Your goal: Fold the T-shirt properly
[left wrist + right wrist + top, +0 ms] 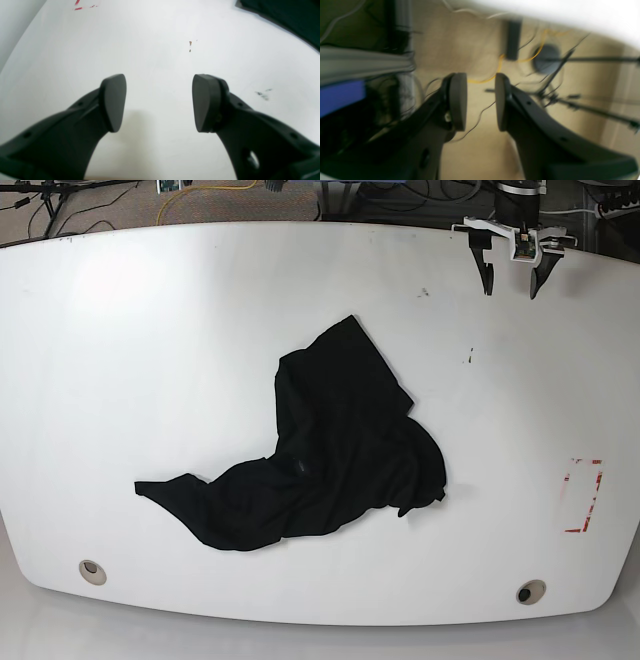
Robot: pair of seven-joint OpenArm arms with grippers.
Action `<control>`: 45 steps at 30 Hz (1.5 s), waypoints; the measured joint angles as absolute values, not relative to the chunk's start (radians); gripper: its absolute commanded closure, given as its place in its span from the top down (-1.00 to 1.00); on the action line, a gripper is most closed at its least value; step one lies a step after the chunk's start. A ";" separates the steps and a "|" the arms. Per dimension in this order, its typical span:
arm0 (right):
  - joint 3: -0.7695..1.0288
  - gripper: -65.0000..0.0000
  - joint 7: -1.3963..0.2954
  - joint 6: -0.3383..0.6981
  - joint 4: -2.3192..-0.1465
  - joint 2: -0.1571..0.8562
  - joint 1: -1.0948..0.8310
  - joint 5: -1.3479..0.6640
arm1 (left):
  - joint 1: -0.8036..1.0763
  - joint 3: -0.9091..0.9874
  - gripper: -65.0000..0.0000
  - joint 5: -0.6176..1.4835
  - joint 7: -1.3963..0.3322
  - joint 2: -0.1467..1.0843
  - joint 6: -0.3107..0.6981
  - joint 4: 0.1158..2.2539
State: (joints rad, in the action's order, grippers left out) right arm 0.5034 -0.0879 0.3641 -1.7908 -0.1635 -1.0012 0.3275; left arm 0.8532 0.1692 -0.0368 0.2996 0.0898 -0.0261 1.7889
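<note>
Filling almost the whole base view, a white table [120,330] is seen, curved along its upper and lower edges. At the middle of that frame the T-shirt [330,470] is spread in a crumpled black heap, one tongue of cloth reaching toward the lower left and another peak pointing up toward the centre; no collar or lettering can be made out. In the left wrist view only a dark corner of it is caught, at the upper right.

At the upper right of the base view the left gripper [510,287] is held above the table's far edge, well apart from the cloth. Its jaws are parted widely (bare white tabletop is seen between the pads in the wrist view) and nothing is held. The right gripper [480,101] is not visible in the base view; in its own blurred view the jaws stand a moderate gap apart, with nothing between them, over floor and cables off the table.

A red-marked rectangle [583,497] is seen at the right, and two small round holes near the lower edge.

Folding has not yet begun, it is judged. The garment should first be flattened: two separate edges are best pinched, one per arm, and drawn apart so that bunched layers are not folded in.
</note>
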 measured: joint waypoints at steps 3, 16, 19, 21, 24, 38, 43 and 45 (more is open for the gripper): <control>0.506 -0.44 -0.090 0.363 -1.791 -0.162 -1.027 0.327 | 0.852 0.170 0.17 -0.037 0.300 0.090 -0.027 1.789; 0.474 -0.44 -0.091 0.363 -1.879 -0.159 -1.106 0.296 | 0.854 0.168 0.17 -0.037 0.300 0.089 -0.026 1.789; 0.461 -0.44 -0.101 0.366 -1.940 -0.158 -1.147 0.211 | 0.854 0.168 0.17 -0.037 0.300 0.089 -0.026 1.789; 0.458 -0.44 -0.095 0.364 -1.982 -0.159 -1.168 0.171 | 0.854 0.168 0.17 -0.037 0.300 0.089 -0.026 1.789; 0.457 -0.44 -0.089 0.364 -2.015 -0.158 -1.185 0.153 | 0.854 0.168 0.17 -0.037 0.300 0.090 -0.027 1.789; 0.454 -0.43 -0.073 0.367 -2.015 -0.158 -1.077 0.152 | 0.853 0.166 0.17 -0.043 0.300 0.089 -0.026 1.789; 0.455 -0.43 -0.075 0.367 -2.015 -0.158 -0.990 0.154 | 0.853 0.166 0.17 -0.042 0.300 0.089 -0.026 1.789; 0.455 -0.43 -0.076 0.367 -2.015 -0.158 -0.963 0.154 | 0.853 0.166 0.17 -0.042 0.300 0.090 -0.026 1.789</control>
